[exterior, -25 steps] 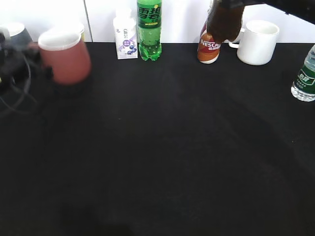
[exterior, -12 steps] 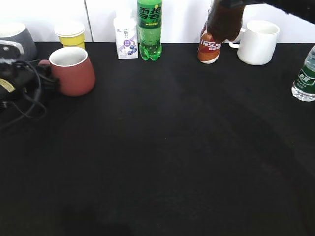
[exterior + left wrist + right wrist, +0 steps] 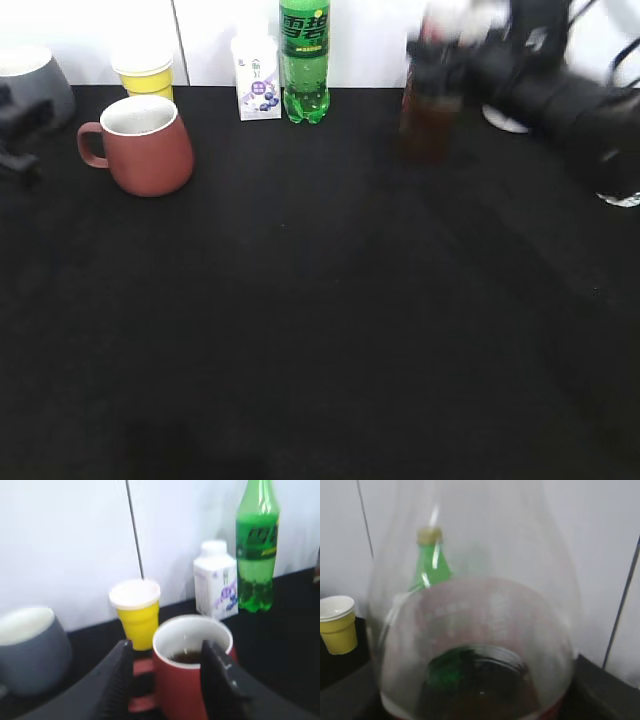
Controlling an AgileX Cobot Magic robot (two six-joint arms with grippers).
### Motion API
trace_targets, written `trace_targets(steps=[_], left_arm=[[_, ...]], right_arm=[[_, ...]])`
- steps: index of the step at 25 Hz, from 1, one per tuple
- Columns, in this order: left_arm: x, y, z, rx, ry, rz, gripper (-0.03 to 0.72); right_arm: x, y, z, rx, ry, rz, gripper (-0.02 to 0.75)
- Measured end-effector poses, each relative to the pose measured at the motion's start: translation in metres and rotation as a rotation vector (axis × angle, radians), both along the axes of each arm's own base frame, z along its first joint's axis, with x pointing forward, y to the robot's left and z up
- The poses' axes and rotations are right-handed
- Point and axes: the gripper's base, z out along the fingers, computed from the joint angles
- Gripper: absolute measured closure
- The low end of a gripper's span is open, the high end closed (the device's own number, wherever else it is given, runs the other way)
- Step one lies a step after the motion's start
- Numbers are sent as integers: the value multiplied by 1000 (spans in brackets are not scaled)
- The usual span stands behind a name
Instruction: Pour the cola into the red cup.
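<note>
Cola (image 3: 428,110): blurred, upright at the table's back right, apparently in the right gripper; its hold can't be told.
Red cup (image 3: 146,143): back left, dark liquid inside.
Left gripper (image 3: 167,680): spread, fingers clear of the cup, to its left.
Sprite bottle (image 3: 303,60): back centre.

blk table (image 3: 330,330) | red cup (image 3: 145,143) | yel cup (image 3: 146,75) | milk ctn (image 3: 257,78) | grn btl (image 3: 303,60)

The exterior view looks down at a slant across the black table (image 3: 320,330) toward the white wall. The left wrist view peers forward between its fingers (image 3: 117,680) (very close). Both share the green bottle (image 3: 303,60), which the right wrist view also catches.
</note>
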Motion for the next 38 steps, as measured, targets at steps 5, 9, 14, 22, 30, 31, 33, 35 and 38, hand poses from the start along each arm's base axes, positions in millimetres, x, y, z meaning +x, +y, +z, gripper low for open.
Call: trace_targets(steps=[5,9,14,22,30,31,33,35,38], left_arm=[[-2,-1,3,7,2,-1,349],[-2,-1,3,8,2,-2,349],[-2,-1,2,10,11,-1,349],[-12,0,-24,-156,403,58,349],[-42,-29,66,-26,748,269,349],[-55,-29,84,-20,714,245,349],[-89,-21,113,-14,612,176,349],[-130,0,135,-13,511,128,349],[-185,26,129,16,469,59,349]], right_arm=[[6,2,-23,-38,48,-2,257],[4,0,-22,-64,110,-11,144],[-5,-5,-15,-128,273,-21,98],[-33,-17,5,-234,532,-40,111],[-88,-38,78,-293,585,-31,196],[-103,-43,96,-286,559,-14,196],[-143,-53,135,-219,509,16,196],[-189,-67,161,-195,503,47,196],[-264,-94,162,-192,470,73,196]])
